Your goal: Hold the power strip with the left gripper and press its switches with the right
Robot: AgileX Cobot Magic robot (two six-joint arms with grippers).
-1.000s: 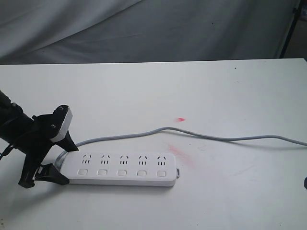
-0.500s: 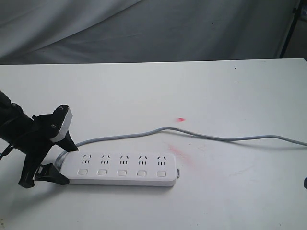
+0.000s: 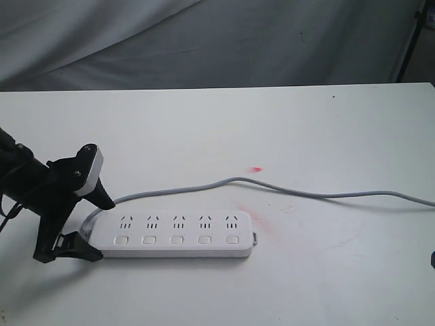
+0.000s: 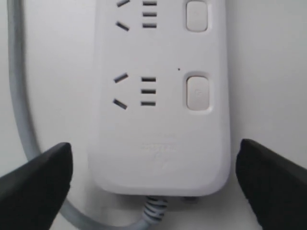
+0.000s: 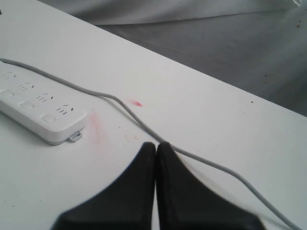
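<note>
One power strip [image 3: 175, 236] lies roughly crosswise, cord [image 3: 170, 191] end left.

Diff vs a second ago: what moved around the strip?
The left claw opened wider and let go of the power strip. Its fingers now stand clear on both sides of the cord end. The strip shifted slightly to the right in the exterior view. The right claw stayed shut, away from the strip.
</note>
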